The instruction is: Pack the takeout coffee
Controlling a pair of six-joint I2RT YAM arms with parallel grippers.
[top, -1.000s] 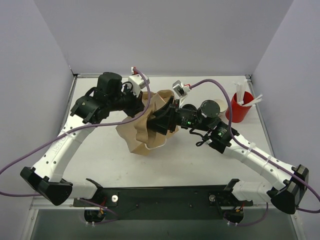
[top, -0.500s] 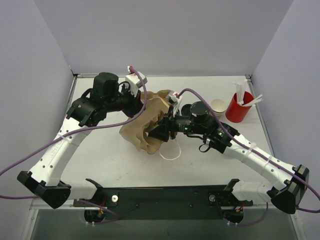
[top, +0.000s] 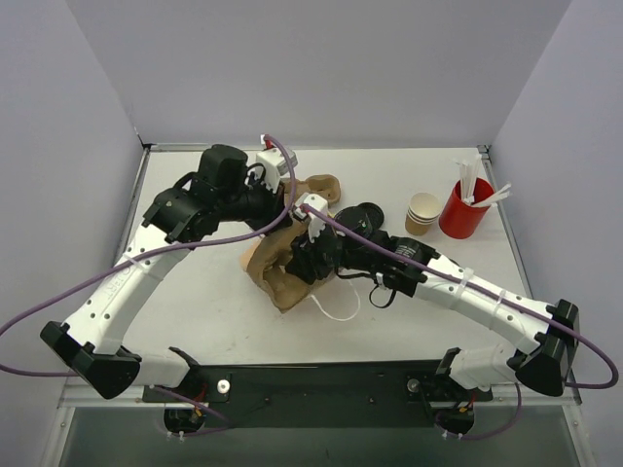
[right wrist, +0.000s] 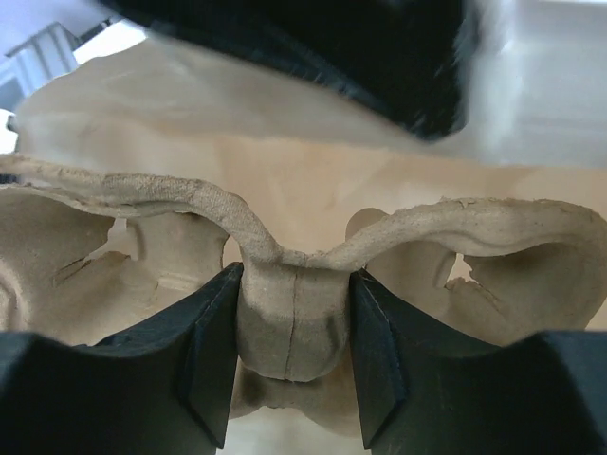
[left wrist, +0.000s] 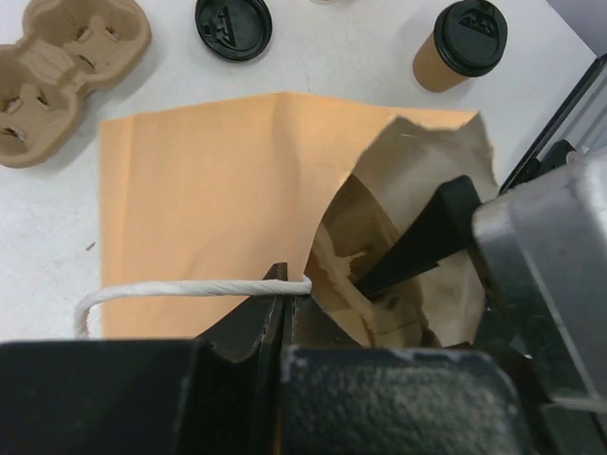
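I read the right gripper [right wrist: 289, 341] clenched on the pulp carrier [right wrist: 142, 194] ridge. The left gripper [left wrist: 322, 280] straddles the bag [left wrist: 209, 190] rim and pinches it. The takeout coffee [left wrist: 463, 43] stands outside the bag, toward the right front. It is likely 1 light, crushable cup, so I would grasp it mid-wall, gently.

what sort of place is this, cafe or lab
Likely a lab test cell staged as a takeout counter: plain grey walls box a white table holding a paper bag and lidded coffee cup.
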